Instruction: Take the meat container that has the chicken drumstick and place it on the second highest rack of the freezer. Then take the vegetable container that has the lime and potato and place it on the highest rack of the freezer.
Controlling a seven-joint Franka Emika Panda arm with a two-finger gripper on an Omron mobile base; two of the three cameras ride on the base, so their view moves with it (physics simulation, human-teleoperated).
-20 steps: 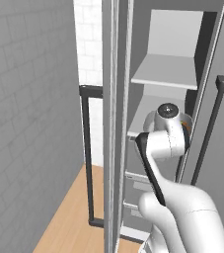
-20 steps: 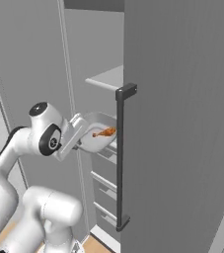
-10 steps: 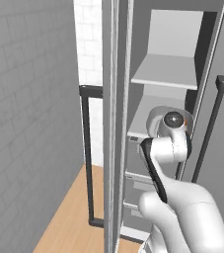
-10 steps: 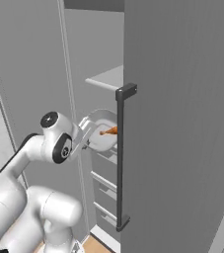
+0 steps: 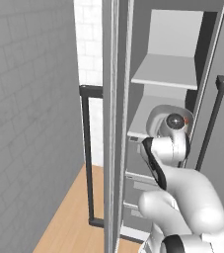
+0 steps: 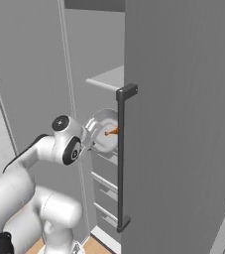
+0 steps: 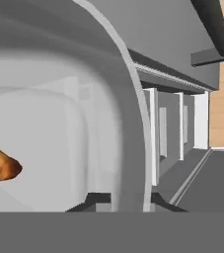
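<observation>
1. step in hand: first half of the task, as i judge it. the meat container (image 6: 104, 132) with the chicken drumstick (image 6: 111, 131) is at the second highest rack (image 5: 144, 118) of the freezer (image 6: 183, 124). the vegetable container is not yet dealt with.

2. container position: in the right base view the round pale container sits in the freezer opening, below the highest rack (image 6: 106, 78) and above the grey drawers (image 6: 105, 181). in the left base view its rim shows over the second shelf board, behind the arm's wrist. i cannot tell whether its base is fully resting on the board.

3. drumstick: orange-brown piece inside the container; in the hand view it lies at the left edge, well inside the rim.

4. gripper (image 7: 118, 200): in the hand view the two dark finger tips stand either side of the container's rim, close together. i cannot tell whether they are pinching the rim or have just let go; the gap is narrow either way.

5. door: the freezer door with its black bar handle (image 6: 121, 158) stands open just beside the container, on the right of the right base view.

6. next move, my judgement: confirm the container is seated on the board, open the fingers clear of the rim, then draw the hand straight back out without catching the rim or the door.

7. risk: a withdrawal with the fingers not fully clear could drag the container off the shelf edge.
</observation>
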